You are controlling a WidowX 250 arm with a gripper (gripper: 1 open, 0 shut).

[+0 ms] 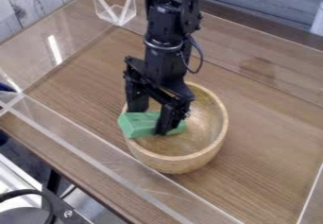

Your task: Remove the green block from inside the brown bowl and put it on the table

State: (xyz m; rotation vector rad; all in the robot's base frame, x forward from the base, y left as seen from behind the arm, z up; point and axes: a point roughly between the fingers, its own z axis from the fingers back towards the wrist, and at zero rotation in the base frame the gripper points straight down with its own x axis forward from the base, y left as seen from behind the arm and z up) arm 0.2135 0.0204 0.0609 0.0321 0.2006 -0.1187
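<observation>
The brown bowl (217, 141) stands on the table (82, 77) near its front wall. My gripper (151, 120) points down into the bowl's left side, jaws spread wide. The green block (134, 125) lies against the bowl's left rim, between the two black fingers. One finger (134, 97) is at its far left end and the other (168, 122) crosses its right end. Whether the fingers press on the block cannot be told. The block's right part is hidden behind the near finger.
Low clear acrylic walls (76, 157) edge the table, with the front one close to the bowl. A small clear stand (116, 8) sits at the back. Bare wood lies left and right of the bowl.
</observation>
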